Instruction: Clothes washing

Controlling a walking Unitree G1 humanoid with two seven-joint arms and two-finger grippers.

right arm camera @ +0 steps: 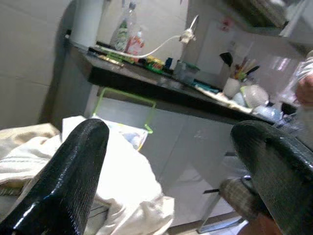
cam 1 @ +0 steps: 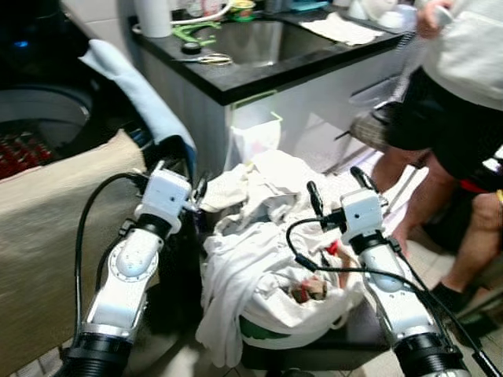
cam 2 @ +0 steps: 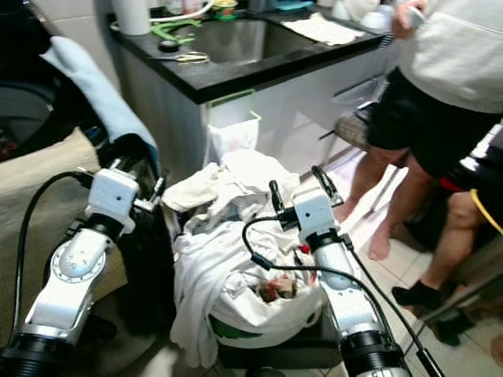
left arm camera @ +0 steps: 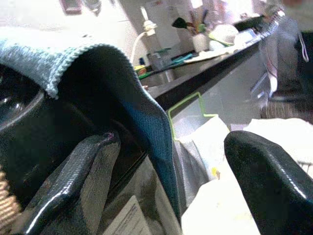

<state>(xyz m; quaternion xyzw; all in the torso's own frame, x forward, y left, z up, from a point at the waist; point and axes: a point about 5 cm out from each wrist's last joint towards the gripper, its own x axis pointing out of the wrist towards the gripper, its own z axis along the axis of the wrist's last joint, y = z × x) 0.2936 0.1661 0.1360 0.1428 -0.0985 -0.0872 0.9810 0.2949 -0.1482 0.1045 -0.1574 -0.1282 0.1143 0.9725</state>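
Tiles covered the pale kitchen floor (cam 1: 326, 149) under a black countertop (cam 1: 259, 75) with steel sink (cam 1: 255, 39). White heaped laundry basket (cam 1: 275, 330) sat between both arms; left gripper (cam 1: 192, 188) and right gripper (cam 1: 338, 188) hovered spread, empty. Person's legs (cam 1: 409, 196) stood near

**A home kitchen that doubles as a laundry corner**

A black stone counter (cam 1: 259, 75) with a steel sink (cam 1: 251, 39) sits above white cabinets, beside a top-loading washing machine (cam 1: 39, 118); a white basket heaped with pale clothes (cam 1: 267, 259) stands on a low black table
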